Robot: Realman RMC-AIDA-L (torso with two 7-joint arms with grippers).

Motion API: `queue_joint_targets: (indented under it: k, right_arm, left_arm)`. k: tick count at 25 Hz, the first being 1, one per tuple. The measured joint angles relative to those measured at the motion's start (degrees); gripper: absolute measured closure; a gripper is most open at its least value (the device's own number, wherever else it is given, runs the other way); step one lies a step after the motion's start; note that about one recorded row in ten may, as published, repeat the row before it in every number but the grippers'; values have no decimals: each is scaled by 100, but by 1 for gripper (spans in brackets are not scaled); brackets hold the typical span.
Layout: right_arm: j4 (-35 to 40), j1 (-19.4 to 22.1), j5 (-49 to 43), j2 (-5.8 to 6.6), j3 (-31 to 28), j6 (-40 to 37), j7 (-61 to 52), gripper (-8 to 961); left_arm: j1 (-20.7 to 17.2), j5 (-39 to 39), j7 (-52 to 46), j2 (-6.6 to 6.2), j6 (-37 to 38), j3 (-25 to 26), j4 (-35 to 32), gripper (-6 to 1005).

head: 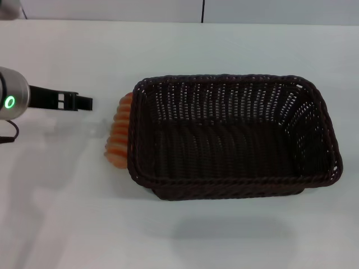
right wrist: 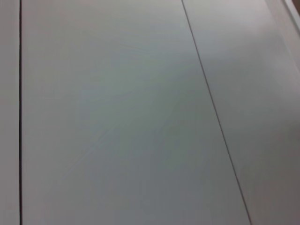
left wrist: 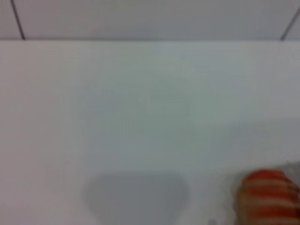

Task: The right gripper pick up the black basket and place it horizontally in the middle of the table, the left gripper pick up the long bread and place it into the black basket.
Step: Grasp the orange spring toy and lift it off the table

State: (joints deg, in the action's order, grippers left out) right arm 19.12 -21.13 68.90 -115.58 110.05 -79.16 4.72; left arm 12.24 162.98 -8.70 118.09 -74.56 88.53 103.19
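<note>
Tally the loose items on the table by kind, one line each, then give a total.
Baskets: 1, the black basket, empty, lying lengthwise across the table.
Breads: 1, the long bread, outside against the basket's left end, partly hidden by the rim.
Total: 2.
The left gripper hovers left of the bread.

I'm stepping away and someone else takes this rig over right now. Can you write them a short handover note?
Left gripper: above the table on the robot's left, holding nothing, short of the long bread.
Right gripper: out of view.
Black basket: lying horizontally mid-table, empty.
Long bread: on the table against the basket's left outer wall, partly hidden by the rim.
Done: basket placed.
Left: pick up the bread and put it in the basket.
</note>
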Motion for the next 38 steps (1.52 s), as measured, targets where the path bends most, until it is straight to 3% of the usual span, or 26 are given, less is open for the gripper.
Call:
queue_joint_targets:
  k: [7,13,38]
  right_arm:
    - [-13,-15,0,6,-2,57,-8,636]
    - [-136,-8,0,4,-2,42,-309,636]
    - [-85,105,-118,-46,6,-54,-340,636]
  left_arm:
    - [219,-199,69,3,-326,-6,-151,223]
    - [652,-503,244,19,-705,-22,-713,226]
    - [922,-1043,671,26,-372,-34,-1473,239]
